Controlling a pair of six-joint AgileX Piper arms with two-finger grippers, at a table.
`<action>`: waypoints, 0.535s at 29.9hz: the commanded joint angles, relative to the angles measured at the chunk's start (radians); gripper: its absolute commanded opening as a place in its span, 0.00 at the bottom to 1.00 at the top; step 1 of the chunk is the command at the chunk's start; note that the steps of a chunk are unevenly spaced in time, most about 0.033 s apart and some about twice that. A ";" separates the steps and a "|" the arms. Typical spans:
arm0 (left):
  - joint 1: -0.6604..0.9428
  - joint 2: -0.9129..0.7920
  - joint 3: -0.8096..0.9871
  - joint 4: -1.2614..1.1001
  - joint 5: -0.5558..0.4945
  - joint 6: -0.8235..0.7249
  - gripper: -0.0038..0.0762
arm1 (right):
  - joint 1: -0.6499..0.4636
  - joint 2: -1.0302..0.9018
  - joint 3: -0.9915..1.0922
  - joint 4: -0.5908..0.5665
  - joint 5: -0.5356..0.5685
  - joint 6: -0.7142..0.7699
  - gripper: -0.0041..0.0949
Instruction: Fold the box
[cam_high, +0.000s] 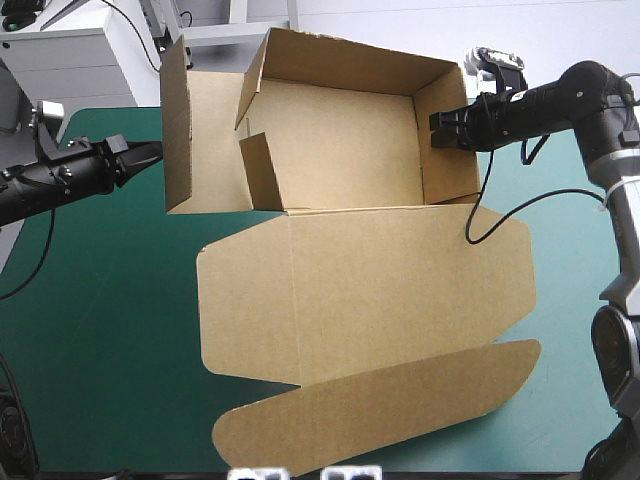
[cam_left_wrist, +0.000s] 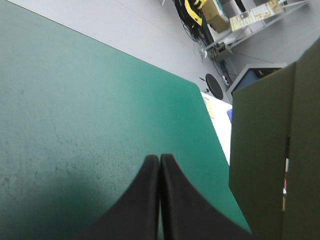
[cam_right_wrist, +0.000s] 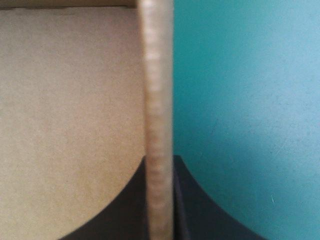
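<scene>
Both of my grippers are pressed together, but only 1 holds anything: my right gripper (cam_high: 441, 131) pinches the right wall (cam_high: 442, 150) of the brown box (cam_high: 340, 150), which sits toward the table's (cam_high: 100, 300) far edge with its lid (cam_high: 370, 290) flat toward the near one. My left gripper (cam_left_wrist: 159, 159) is clenched on nothing, just beside the box's raised left flap (cam_high: 190, 130).

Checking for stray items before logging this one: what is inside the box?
The box shows nothing loose: bare floor and a small flap standing inward at its left. The right pincer clamps the right wall. The floor behind that flap is hidden.
</scene>
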 joint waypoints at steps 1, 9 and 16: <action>-0.033 -0.060 -0.027 -0.079 0.014 0.011 0.04 | 0.036 -0.060 -0.028 0.038 -0.056 0.003 0.03; -0.049 -0.112 -0.027 -0.048 0.055 0.011 0.04 | 0.112 -0.060 -0.028 -0.039 -0.151 0.052 0.03; -0.049 -0.179 -0.027 0.060 0.049 -0.019 0.04 | 0.180 -0.060 -0.021 -0.158 -0.222 0.110 0.03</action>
